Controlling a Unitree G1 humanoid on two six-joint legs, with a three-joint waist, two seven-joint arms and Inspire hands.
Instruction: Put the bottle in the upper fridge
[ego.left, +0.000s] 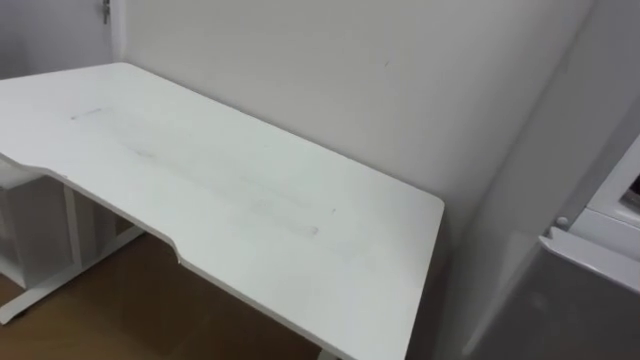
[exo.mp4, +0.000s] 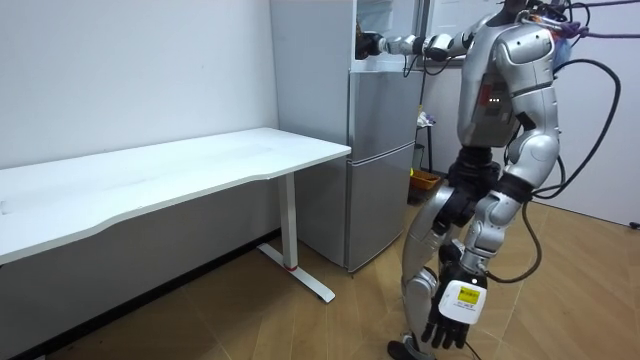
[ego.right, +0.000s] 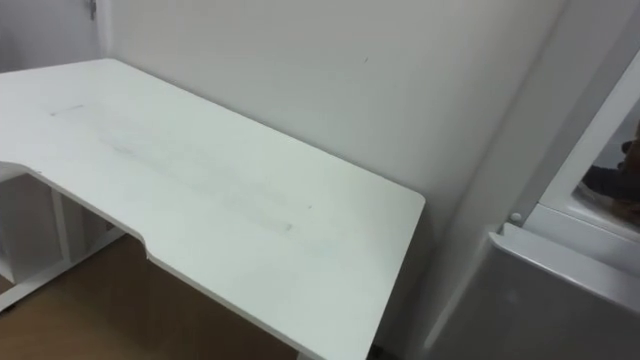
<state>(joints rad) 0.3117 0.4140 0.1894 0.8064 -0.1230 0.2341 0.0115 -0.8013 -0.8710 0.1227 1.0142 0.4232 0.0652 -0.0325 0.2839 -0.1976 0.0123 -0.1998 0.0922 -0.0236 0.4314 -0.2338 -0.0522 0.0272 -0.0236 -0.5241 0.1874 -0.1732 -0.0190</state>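
Cannot tell how the fingers of the right hand lie: just a dark shape inside the open upper fridge compartment, at the end of an arm held out level toward the room view's left. Cannot tell, either, whether the bottle sits in that hand or on a shelf in there; too small and too hidden to make out. Catches the same hand as a dark patch at the right edge of the right eye view, beyond the compartment's white frame. Holds nothing in the left hand: fingers loose, slightly spread, pointing down, low beside the left knee and near the wooden floor. Stands on both feet just beside the fridge, on the room view's right of it, knees a little bent, chest turned toward the open compartment. Shows the grey lower door shut below that compartment. Looks down from the head onto a long white table set against a pale wall, with one short end just beside the fridge's side and a narrow gap between. Under the tabletop, white legs and, toward the eye views' left, a white shelf unit.
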